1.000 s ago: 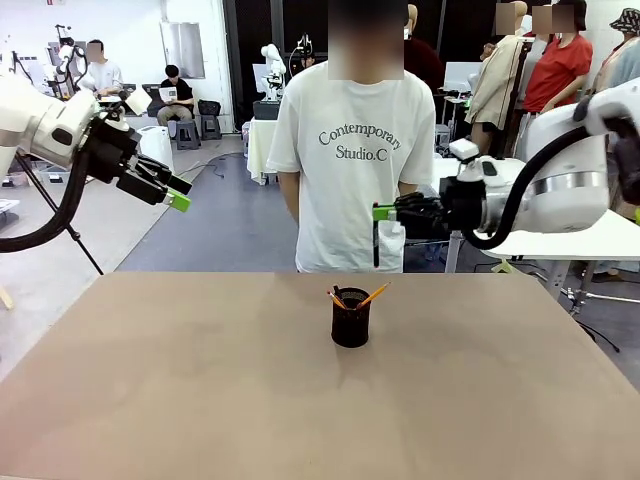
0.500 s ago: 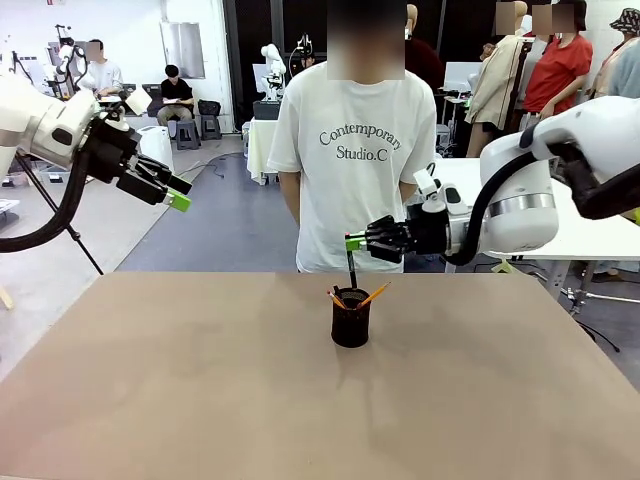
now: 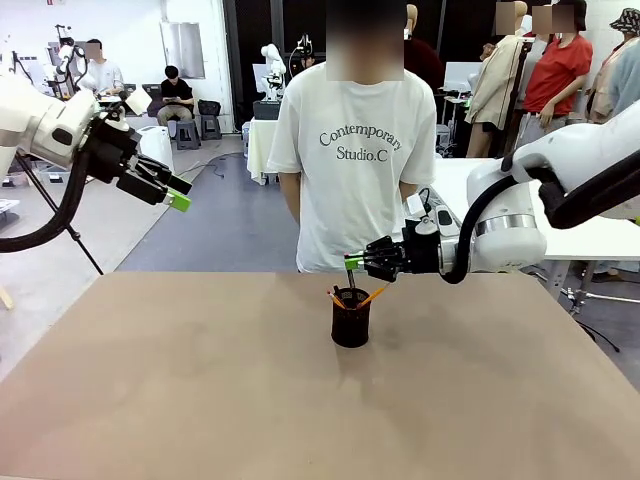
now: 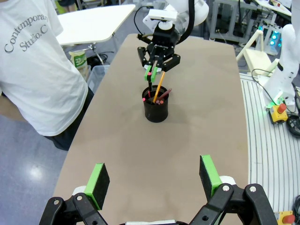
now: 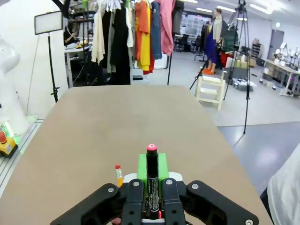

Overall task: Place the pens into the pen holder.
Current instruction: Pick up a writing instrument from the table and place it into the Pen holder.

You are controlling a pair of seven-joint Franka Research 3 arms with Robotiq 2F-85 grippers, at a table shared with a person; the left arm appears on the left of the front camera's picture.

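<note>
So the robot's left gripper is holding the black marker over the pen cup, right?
Not quite. The right gripper is shut on the black marker above the pen holder; the front view shows it. The left gripper hangs open, off to the side.

Left arm: we see the white arm enter from our left, raised high above the table, wrist angled down toward the middle.
Left gripper [image 3: 178,193]: black two-finger pincer, green pads [image 4: 98,178] spread wide apart, nothing between them.
Right arm: white, reaching from our right across to the table's middle, forearm roughly level.
Right gripper [image 3: 352,263]: black pincer clamped on a slim black marker with pink-red tip [image 5: 151,183], which hangs down from its fingertips.
</note>
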